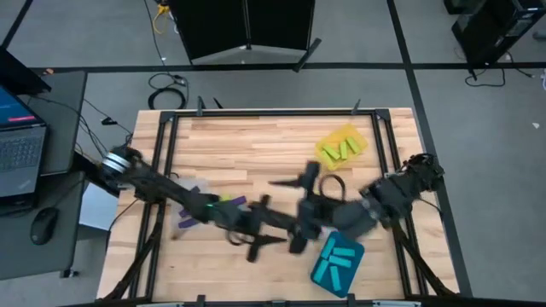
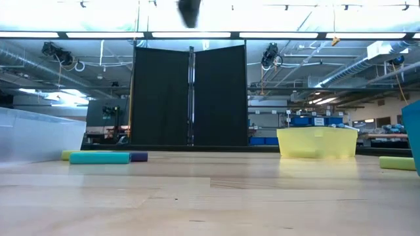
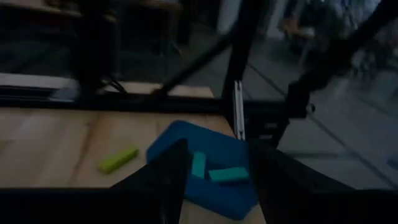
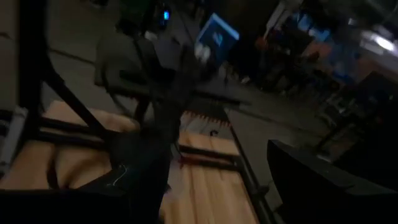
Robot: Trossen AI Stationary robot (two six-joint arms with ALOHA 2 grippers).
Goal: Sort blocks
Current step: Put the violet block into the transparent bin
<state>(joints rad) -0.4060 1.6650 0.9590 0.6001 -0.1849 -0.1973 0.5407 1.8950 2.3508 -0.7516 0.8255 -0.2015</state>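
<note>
The blocks lie in groups. Five cyan blocks (image 3: 214, 172) rest in the teal tray (image 1: 337, 263). Yellow-green blocks (image 1: 344, 148) lie in the yellow tray (image 1: 324, 153). Loose purple, cyan and yellow-green blocks (image 1: 209, 209) lie flat on the table's left part, and a yellow-green one (image 3: 118, 160) lies beside the teal tray. My left gripper (image 1: 290, 241) hovers open just left of the teal tray, holding nothing. My right gripper (image 1: 290, 181) is raised over the table's middle, pointing left, open and empty.
The low view shows a cyan block (image 2: 100, 158) and a purple block (image 2: 138, 157) lying end to end, the yellow tray (image 2: 317, 142) farther back, and a yellow-green block (image 2: 397, 162) at right. The two arms cross close together over the table's middle. A laptop (image 1: 19, 141) sits off the left side.
</note>
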